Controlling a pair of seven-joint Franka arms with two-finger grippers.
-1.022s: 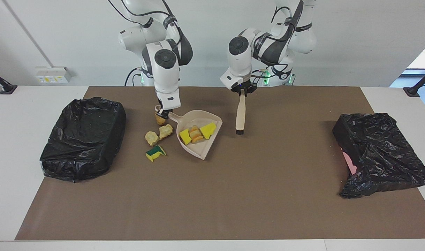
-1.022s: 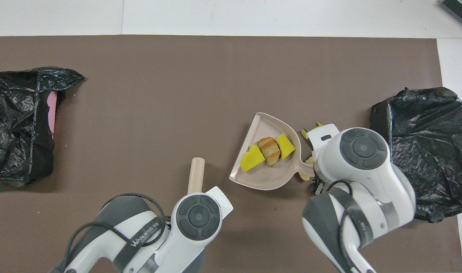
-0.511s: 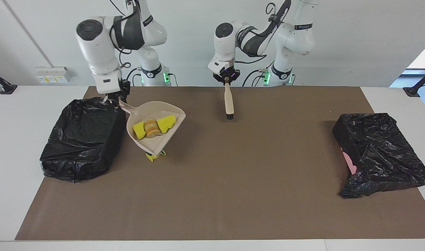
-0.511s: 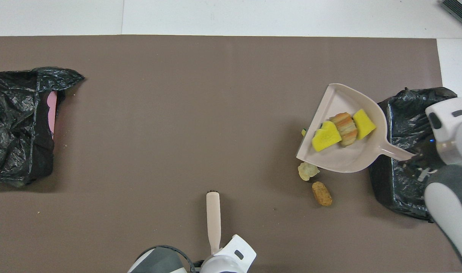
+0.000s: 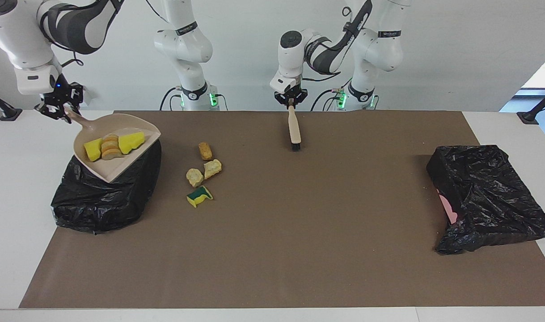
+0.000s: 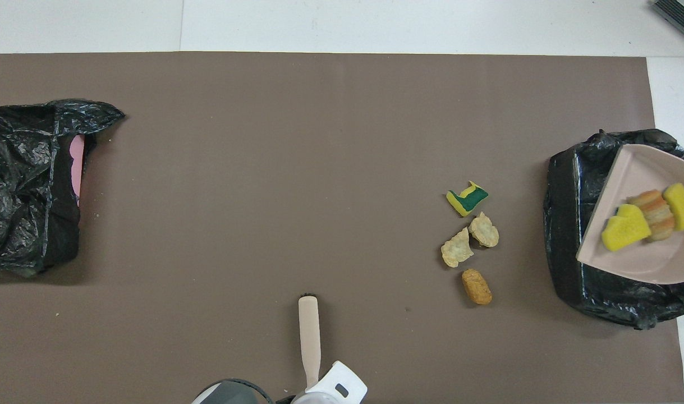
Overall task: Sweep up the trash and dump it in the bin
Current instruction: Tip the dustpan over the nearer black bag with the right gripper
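My right gripper (image 5: 57, 106) is shut on the handle of the beige dustpan (image 5: 106, 169) and holds it in the air over the black-lined bin (image 5: 102, 201) at the right arm's end. The pan (image 6: 639, 259) carries three scraps: two yellow sponge chunks (image 5: 92, 150) and a bread-like lump (image 5: 110, 146). Several scraps lie on the mat beside the bin: an orange-brown lump (image 5: 205, 150), two tan lumps (image 5: 212, 168) and a yellow-and-green sponge (image 5: 199, 196). My left gripper (image 5: 290, 100) is shut on the beige brush (image 5: 293, 129), bristles down near the robots' edge of the mat.
A second black-bagged bin (image 5: 487, 197) with a pink patch showing stands at the left arm's end of the brown mat (image 5: 299, 250). In the overhead view the brush (image 6: 309, 336) hangs over the mat's edge nearest the robots.
My right gripper has lifted the dustpan with three scraps off the mat and carried it over the bin. My left gripper drew the brush back toward the robots.
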